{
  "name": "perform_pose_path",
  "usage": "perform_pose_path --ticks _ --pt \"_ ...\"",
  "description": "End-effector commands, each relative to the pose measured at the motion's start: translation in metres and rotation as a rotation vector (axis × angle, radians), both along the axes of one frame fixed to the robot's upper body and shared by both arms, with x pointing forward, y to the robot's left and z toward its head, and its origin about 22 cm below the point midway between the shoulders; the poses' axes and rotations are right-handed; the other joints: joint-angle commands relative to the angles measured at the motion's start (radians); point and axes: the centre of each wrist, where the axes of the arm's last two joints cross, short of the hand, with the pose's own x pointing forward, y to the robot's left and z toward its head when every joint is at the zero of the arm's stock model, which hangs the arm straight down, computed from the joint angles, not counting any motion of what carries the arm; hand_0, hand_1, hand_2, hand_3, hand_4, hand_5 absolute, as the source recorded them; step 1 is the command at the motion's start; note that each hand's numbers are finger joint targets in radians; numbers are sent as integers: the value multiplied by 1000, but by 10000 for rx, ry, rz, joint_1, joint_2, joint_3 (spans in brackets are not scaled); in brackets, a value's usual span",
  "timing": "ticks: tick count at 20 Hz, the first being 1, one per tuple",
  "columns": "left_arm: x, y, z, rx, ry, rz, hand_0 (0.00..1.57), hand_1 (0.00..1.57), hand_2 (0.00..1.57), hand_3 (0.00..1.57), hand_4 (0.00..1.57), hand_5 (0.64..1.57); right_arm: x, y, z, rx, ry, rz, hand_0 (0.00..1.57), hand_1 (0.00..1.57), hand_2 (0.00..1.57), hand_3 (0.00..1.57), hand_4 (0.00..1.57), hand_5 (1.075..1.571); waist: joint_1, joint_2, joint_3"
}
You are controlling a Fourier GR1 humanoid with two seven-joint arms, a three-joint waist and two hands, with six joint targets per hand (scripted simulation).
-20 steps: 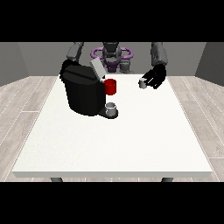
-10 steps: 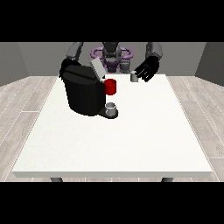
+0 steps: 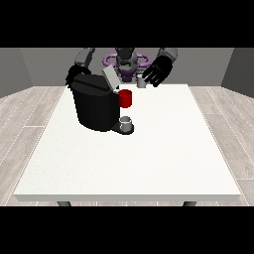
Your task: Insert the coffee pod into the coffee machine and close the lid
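The black coffee machine (image 3: 95,106) stands on the table's far left part. Its grey lid (image 3: 110,78) is tilted up and open. A red pod holder (image 3: 125,98) sticks out at its front, above a grey cup (image 3: 127,122) on the drip base. The small grey coffee pod (image 3: 141,82) hangs in the air just right of the lid, above and to the right of the red holder. The hand at the view's right (image 3: 158,70) pinches it at its fingertips. The hand at the view's left (image 3: 74,75) sits behind the machine's top left corner, partly hidden.
The white table (image 3: 149,158) stretches wide towards the camera and to the right of the machine. The robot's torso (image 3: 126,62) stands behind the far edge.
The hand at the view's right has carried the pod up and leftwards, from the table's far right area to a spot near the open lid. The machine and the other hand have stayed put.
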Motion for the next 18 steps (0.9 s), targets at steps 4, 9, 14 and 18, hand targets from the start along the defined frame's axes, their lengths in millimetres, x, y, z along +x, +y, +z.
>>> perform_pose_path --ticks 4,9,14,18 --pt "6 -22 11 77 -337 -48 1264 1264 1319 1251 516 1571 -5 13 6 -371 -199 283 0 0 0 0 492 1571 -485 213 0" --pt "6 0 35 166 -923 296 1281 1281 1306 1226 501 1571 5 17 36 -164 -991 7 0 0 0 0 514 1571 -660 821 -1" --pt "8 -7 49 144 -418 -141 1307 1307 1328 1239 487 1571 3 18 27 -294 -694 -367 0 0 0 0 520 1571 -428 636 0" --pt "5 19 38 -7 -451 404 1305 1305 1326 1229 500 1571 -7 4 31 -320 -886 -6 0 0 0 0 526 1571 -1030 861 -4"
